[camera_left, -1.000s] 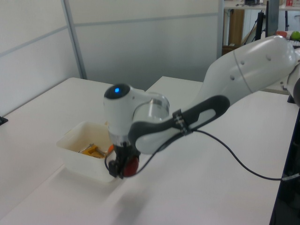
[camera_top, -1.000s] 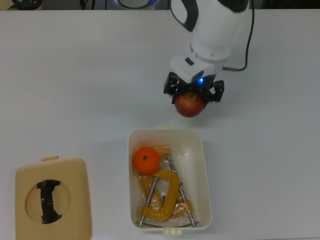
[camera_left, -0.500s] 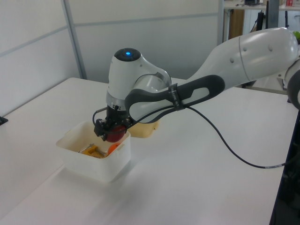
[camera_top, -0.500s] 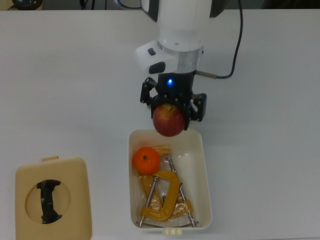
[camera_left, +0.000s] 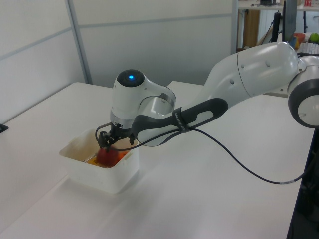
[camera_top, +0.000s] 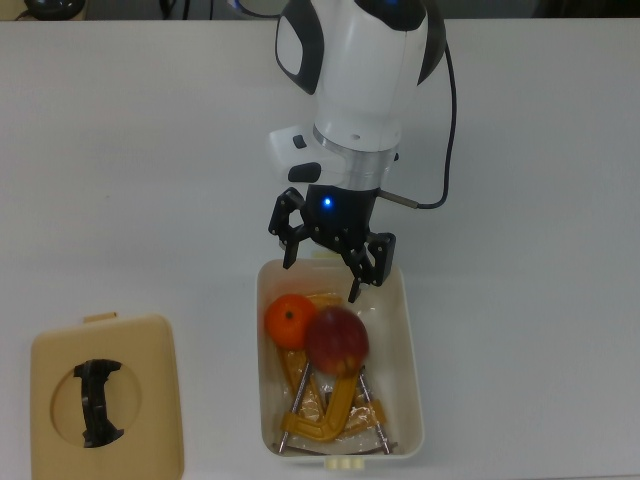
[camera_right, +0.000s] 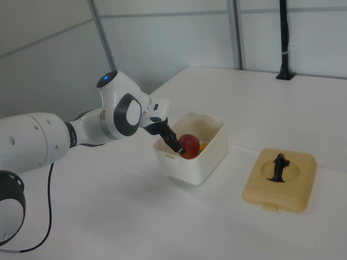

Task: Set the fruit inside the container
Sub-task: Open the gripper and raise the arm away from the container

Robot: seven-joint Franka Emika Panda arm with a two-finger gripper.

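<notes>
Fruit is in the tub (camera_top: 412, 340) now: the apple (camera_top: 337, 341) is seen just below the gripper (camera_top: 322, 262) in the top view, free of the fingers, resting on or dropping onto the yellow clamps (camera_top: 322, 395) and touching the orange (camera_top: 292, 320) beside it. The fingers are spread wide apart and nothing is held between them. The gripper is poised over the tub's near rim, fingertips at about rim height in the left view, with the apple a little beyond and beneath them.

Both fruits appear to be inside, so the release is judged done or all but done. To finish it well, the fingers are best kept apart and the hand drawn straight up, clear of the rim and the small tab, before any sideways travel; a sideways drag could catch the wall and shove the tub. The apple may roll on the clamps, so the fingertips are best kept out of its way. The lid (camera_top: 107, 395) lies well off to one side, untouched.
</notes>
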